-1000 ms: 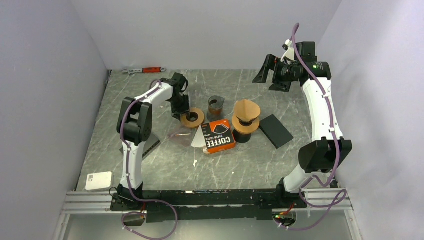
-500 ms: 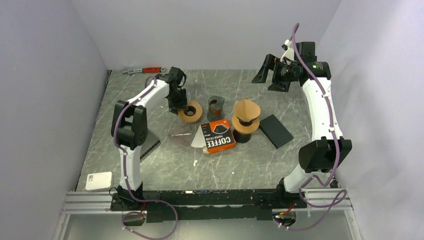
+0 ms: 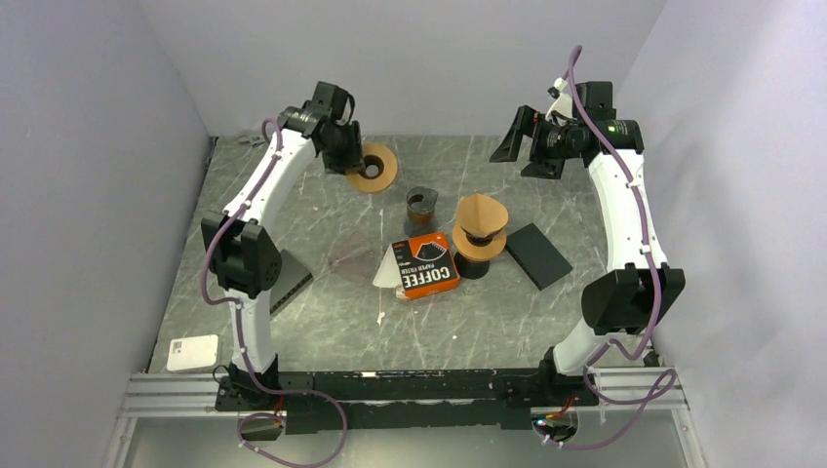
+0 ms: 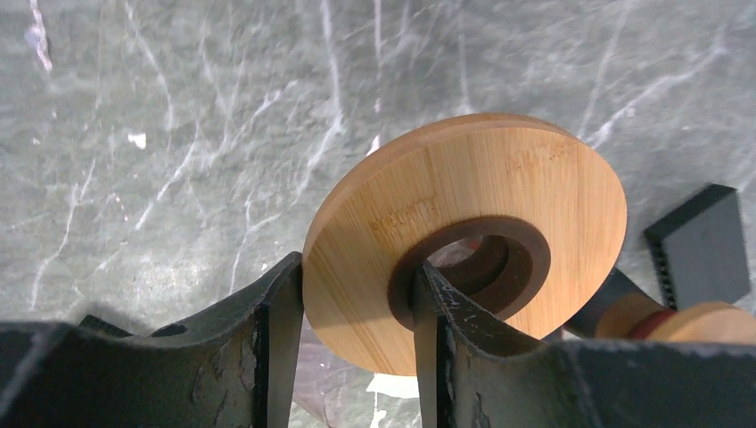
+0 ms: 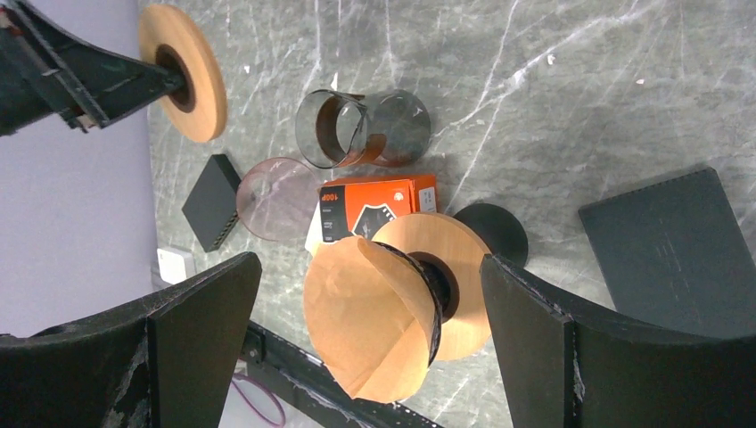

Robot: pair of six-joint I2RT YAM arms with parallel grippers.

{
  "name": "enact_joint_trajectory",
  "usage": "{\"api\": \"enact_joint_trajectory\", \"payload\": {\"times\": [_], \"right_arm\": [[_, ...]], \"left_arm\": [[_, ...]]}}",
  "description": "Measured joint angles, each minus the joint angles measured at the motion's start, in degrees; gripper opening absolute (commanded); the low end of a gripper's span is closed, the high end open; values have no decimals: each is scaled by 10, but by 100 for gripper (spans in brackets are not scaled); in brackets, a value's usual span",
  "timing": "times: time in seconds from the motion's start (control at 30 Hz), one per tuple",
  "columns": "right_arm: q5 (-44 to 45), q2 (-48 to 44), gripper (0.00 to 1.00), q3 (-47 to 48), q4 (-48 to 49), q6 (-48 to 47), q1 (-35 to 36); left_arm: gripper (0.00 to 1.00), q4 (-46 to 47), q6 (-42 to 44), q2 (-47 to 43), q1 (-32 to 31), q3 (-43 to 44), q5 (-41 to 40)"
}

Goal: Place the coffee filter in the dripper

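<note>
Tabletop (image 3: 322,322) of grey marbled stone, viewed from above, two robot arms bolted at the near edge. Left gripper (image 3: 348,156) high over the far left of the table, half closed on a wooden ring (image 3: 374,168): one finger against the outer rim, the other through the dark centre hole, a grip suited to carrying a flat disc without slipping. Right gripper (image 3: 531,146) high at the far right, jaws spread wide and empty, likely parked there to leave the middle free.

At centre, dripper (image 3: 476,246) upright on its own wooden collar, with brown coffee filter (image 3: 482,212) open inside the cone. Task judged still under way, and depth of seating hard to tell from this distance.

Just left of the dripper, orange filter box (image 3: 426,264) lying flat, white paper (image 3: 387,267) beside it. Smoky glass cylinder (image 3: 421,205) behind the box. Dark flat pad (image 3: 538,255) to the right of the dripper.
</note>
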Motion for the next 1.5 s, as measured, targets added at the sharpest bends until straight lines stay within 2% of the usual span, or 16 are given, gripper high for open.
{"api": "enact_joint_trajectory", "payload": {"times": [0.17, 0.3, 0.67, 1.5], "right_arm": [[-6, 0, 99, 0, 1, 0, 0], [-7, 0, 99, 0, 1, 0, 0], [-12, 0, 99, -4, 2, 4, 0], [-12, 0, 99, -14, 6, 4, 0]], "left_arm": [[40, -16, 2, 17, -21, 83, 7], [40, -19, 2, 41, -52, 113, 14], [42, -35, -2, 66, -110, 113, 40], [46, -24, -7, 101, -111, 97, 72]]}}
